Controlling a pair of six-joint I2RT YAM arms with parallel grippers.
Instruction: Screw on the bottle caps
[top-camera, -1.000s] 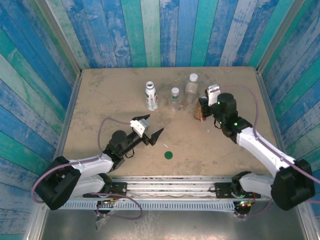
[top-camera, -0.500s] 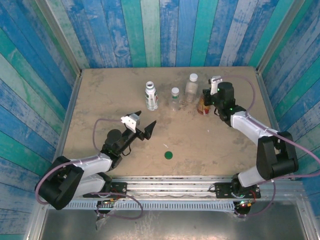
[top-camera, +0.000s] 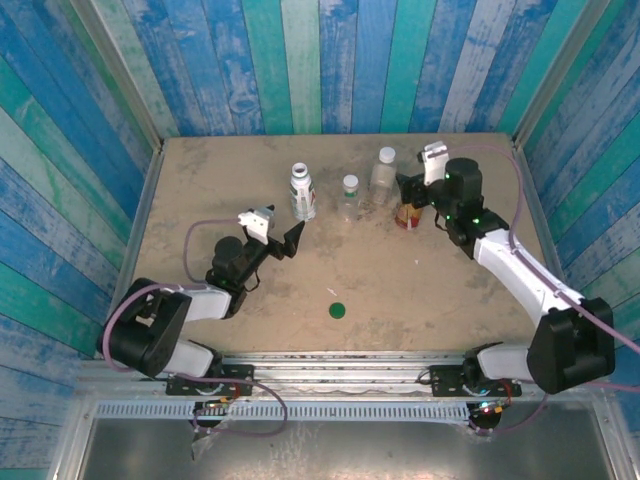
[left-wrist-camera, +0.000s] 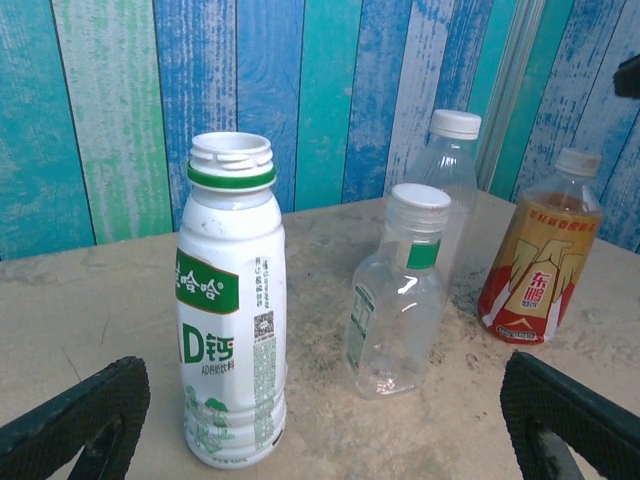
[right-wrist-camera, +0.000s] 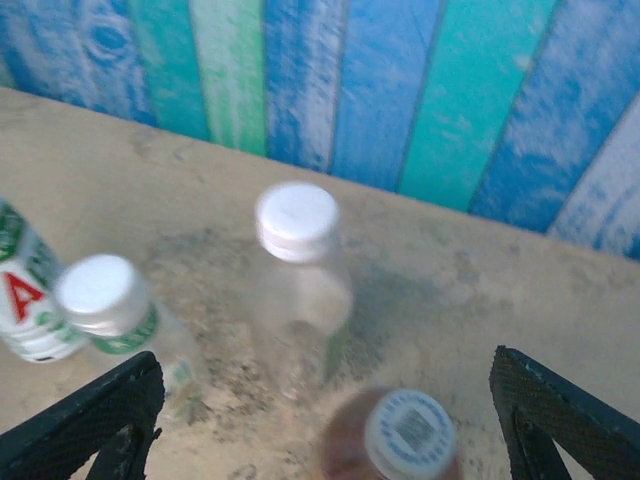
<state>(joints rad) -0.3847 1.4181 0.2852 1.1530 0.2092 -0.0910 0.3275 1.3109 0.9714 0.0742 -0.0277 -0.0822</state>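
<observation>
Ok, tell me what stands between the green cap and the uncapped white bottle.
Nothing lies between the green cap and the white bottle. The open left end effector hangs just beside that path, in front of the bottle.

amber bottle (right-wrist-camera: 396, 440) blurred, cut off below

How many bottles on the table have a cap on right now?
3: the small clear bottle in the middle, the taller clear bottle behind it, the amber bottle at right. The white-labelled bottle is open.
</observation>
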